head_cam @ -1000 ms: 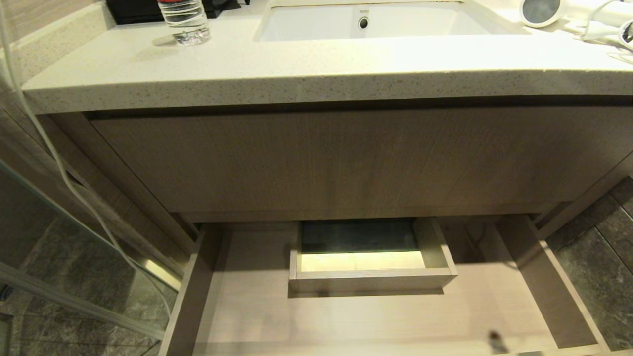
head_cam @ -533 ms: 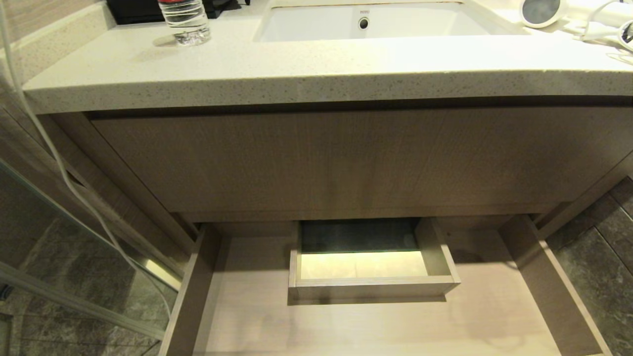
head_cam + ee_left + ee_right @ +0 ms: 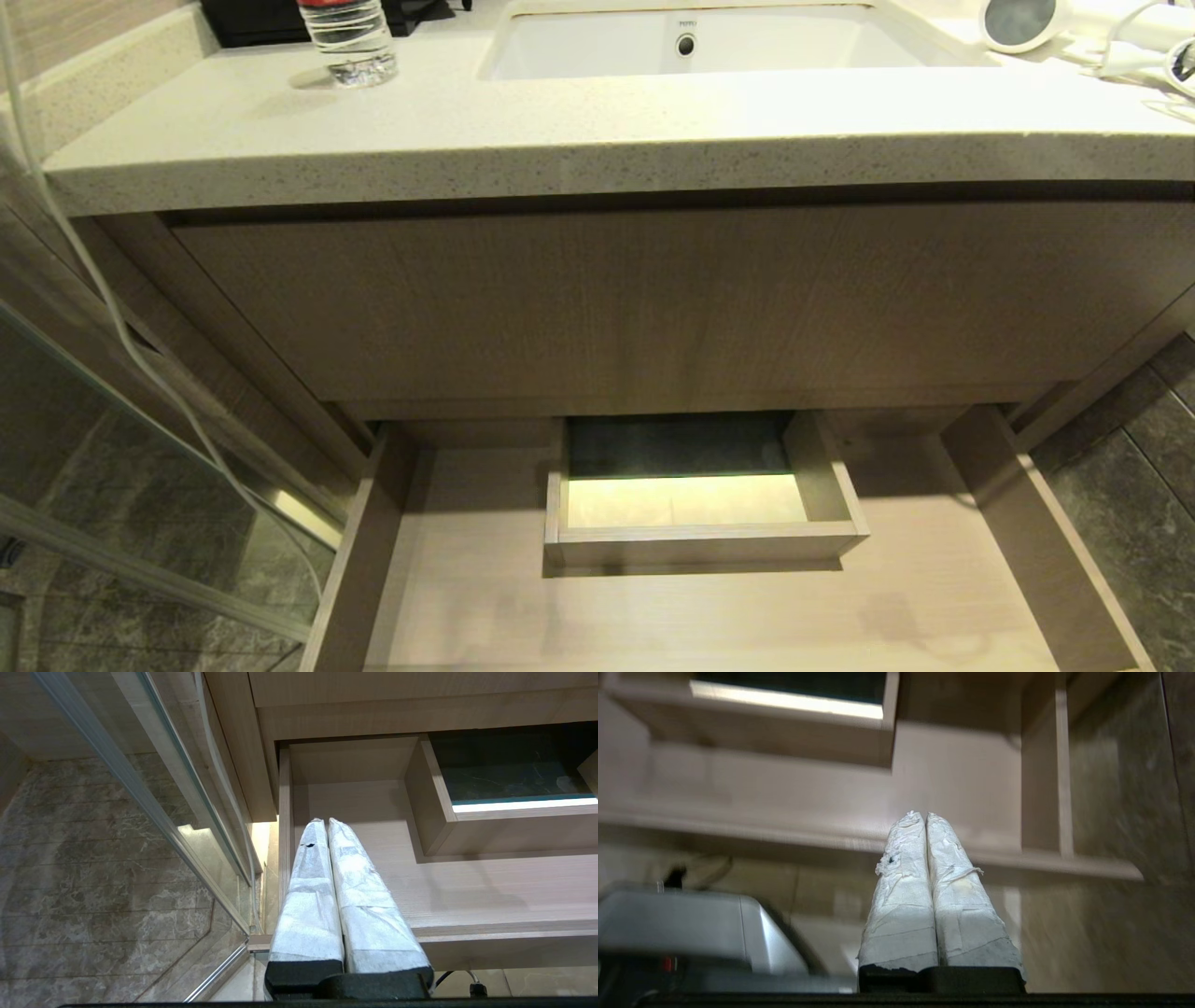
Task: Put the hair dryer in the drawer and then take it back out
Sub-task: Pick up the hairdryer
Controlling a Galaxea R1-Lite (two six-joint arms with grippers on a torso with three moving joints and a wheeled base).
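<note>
**Drawer Stood Open, Dryer Lay on the Counter**

The wide wood-grain drawer (image 3: pixel 709 607) under the vanity stood pulled out toward the robot, its pale floor bare around the boxed cut-out at the back that leaves room for the sink's plumbing. The hair dryer (image 3: pixel 1027 21) lay at the far right end of the counter (image 3: pixel 560 131), beside the sink (image 3: pixel 691 42), dark round end facing the camera and white cord trailing off to the right. A water bottle (image 3: pixel 350 42) stood well apart from it at the counter's left end.

Neither arm showed from the head camera. The left tool (image 3: pixel 326 823) hung low before the drawer's left front corner, its two wrapped fingers pressed together on nothing. The right tool (image 3: pixel 924 816) pointed at the drawer's right side from below its front edge, fingers likewise closed and empty, the view around it smeared.

With the drawer ready and the dryer up on the counter, the stowing step looked not yet begun; a reach to the counter's right end, by the nearer right arm, seemed the likely next call.
</note>
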